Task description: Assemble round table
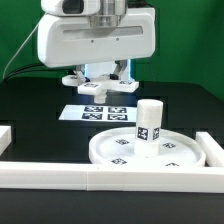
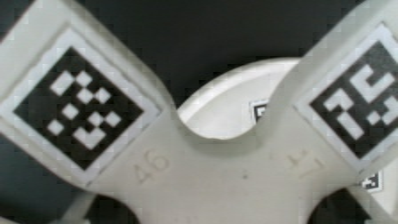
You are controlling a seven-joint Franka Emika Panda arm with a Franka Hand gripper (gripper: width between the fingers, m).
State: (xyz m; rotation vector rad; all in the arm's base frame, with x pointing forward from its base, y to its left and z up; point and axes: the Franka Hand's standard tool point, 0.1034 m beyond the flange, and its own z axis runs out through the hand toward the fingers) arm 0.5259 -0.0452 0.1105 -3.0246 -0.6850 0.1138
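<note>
The gripper [image 1: 103, 80] pinches the small flat white tagged plastic foot [image 2: 196, 175] aloft beyond the large round white rimmed disc [image 1: 150, 152], seemingly to cap its upright short thick white cylinder leg [image 1: 149, 121].

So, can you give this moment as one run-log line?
end effector: shut on foot | foot: in air near marker board | leg: upright on disc

black table [image 1: 40, 125] | marker board [image 1: 98, 113] | round disc [image 1: 105, 150] | border rails [image 1: 60, 177]
</note>
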